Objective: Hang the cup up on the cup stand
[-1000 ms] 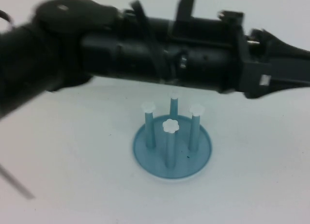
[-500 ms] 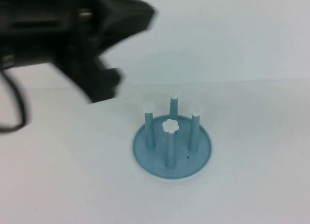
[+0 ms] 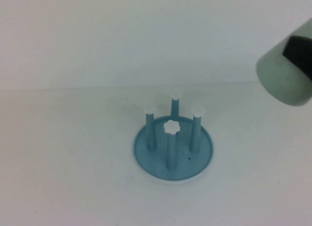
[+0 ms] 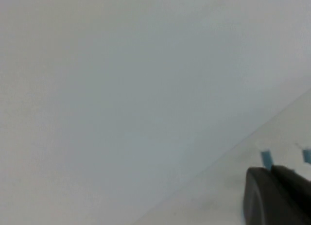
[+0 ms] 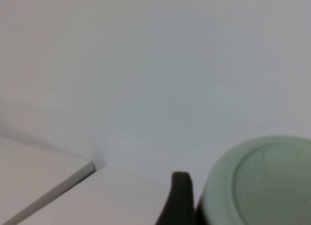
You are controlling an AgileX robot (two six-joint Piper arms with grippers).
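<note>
Gone from overhead is the left pincer [image 4: 277,196], shut on nothing, while the right pincer [image 3: 298,52] holds the cup [image 3: 282,74] aloft, well apart from the cup stand [image 3: 173,150] on the bench [image 3: 73,162]; next, invert it over a peg.

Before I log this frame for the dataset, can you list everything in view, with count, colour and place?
cup stand: one, light-blue round base with four blue pegs capped in white, centre of the table, nothing on it.
cup: one, pale mint green, in the air at the right edge of the high view, above and right of the stand.
table: one, white, under the stand.
right gripper: black, at the cup on the far right, shut on it.
left gripper: dark, seen only in the left wrist view, near the stand's pegs.
</note>
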